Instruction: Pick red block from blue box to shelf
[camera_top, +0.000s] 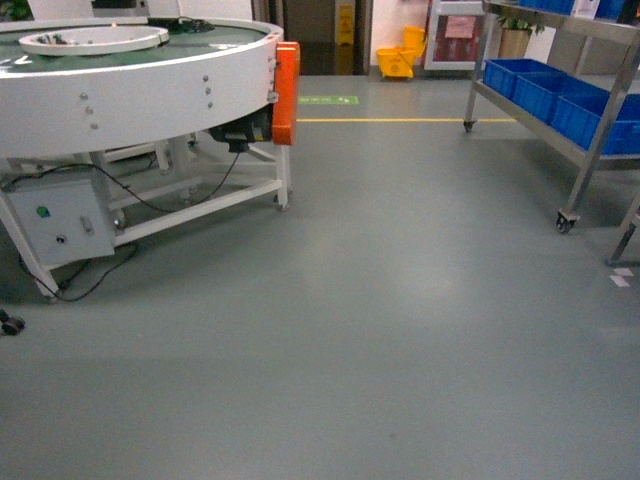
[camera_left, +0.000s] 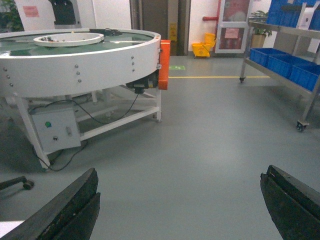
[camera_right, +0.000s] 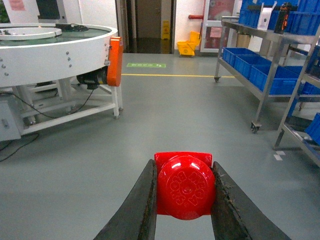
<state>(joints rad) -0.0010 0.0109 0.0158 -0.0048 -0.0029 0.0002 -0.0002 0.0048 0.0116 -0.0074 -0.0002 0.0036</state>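
Our right claw (camera_right: 186, 200) is clamped on the red block (camera_right: 185, 186): its two dark fingers (camera_right: 145, 205) press against the block's left and right sides, and the round stud with raised lettering faces the wrist camera. The block hangs above bare grey floor (camera_right: 165, 115), touching nothing but the fingers.

Our left claw (camera_left: 182, 205) is spread wide and holds nothing; its two black fingers (camera_left: 70, 210) stand far apart at the lower corners of the left wrist view, with only floor between them.

Ahead and to the right of the right claw stands the shelf (camera_right: 265, 75), a steel rack on castors, well apart from the block. Its lower tier carries dark blue crates (camera_right: 252, 65), and more blue crates sit on the tier above. In the head view the same shelf (camera_top: 590, 150) runs along the right edge.

Ahead and to the left of both claws is a round white conveyor machine (camera_left: 80, 60) on a white frame, with an orange guard (camera_right: 115, 60) on its rim and a grey control box (camera_left: 55, 130) with trailing black cables below. Far ahead, past a yellow floor line (camera_right: 170, 75), a yellow mop bucket (camera_right: 187, 47) sits by a doorway.

Neither claw shows in the head view.
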